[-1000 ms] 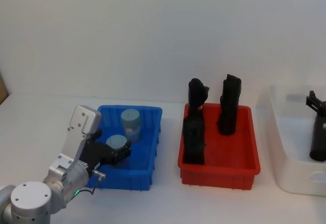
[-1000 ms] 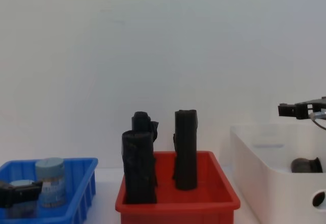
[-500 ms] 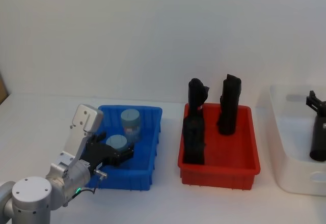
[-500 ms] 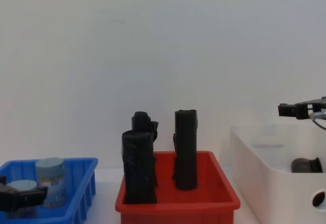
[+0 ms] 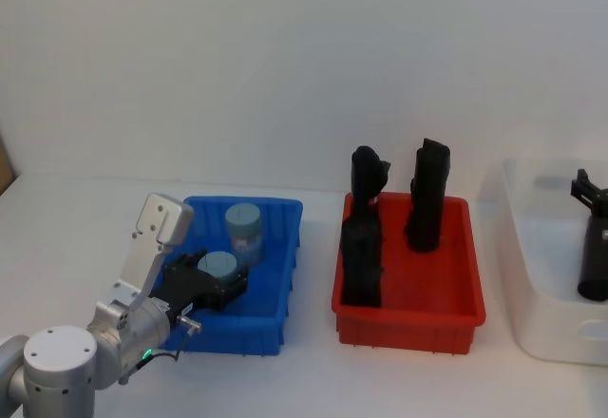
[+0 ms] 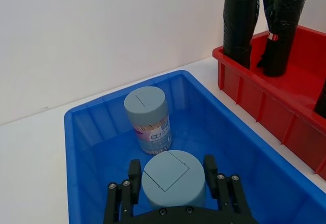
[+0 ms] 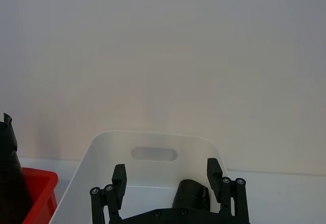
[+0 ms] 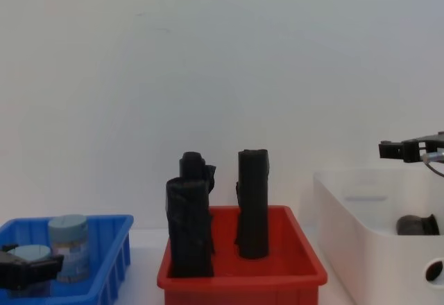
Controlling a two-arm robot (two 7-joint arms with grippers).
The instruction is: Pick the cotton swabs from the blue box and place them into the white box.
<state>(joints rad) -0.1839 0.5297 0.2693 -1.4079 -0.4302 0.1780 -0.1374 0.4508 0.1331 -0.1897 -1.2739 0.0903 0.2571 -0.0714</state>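
My left hand is down inside the blue box, at its near end, and it sits around the near jar of cotton swabs. One finger stands at each side of the jar; as far as I can judge from the wrist view the pads are still closing toward the jar's sides, so I take it as not yet clamped on that jar. The jar stands upright on the box floor with its grey-blue top facing up. Just behind it, toward the back wall of the blue box, the second jar stands upright too, with its label turned my way. The two jars are close but apart.

Beside the blue box, to my right on the counter, is the red bin with three black rolls standing in it, one nearer and two behind.

Farther right is the white box. My right hand hangs above it with its fingers spread wide and nothing between them. A dark roll lies inside the white box, below that hand
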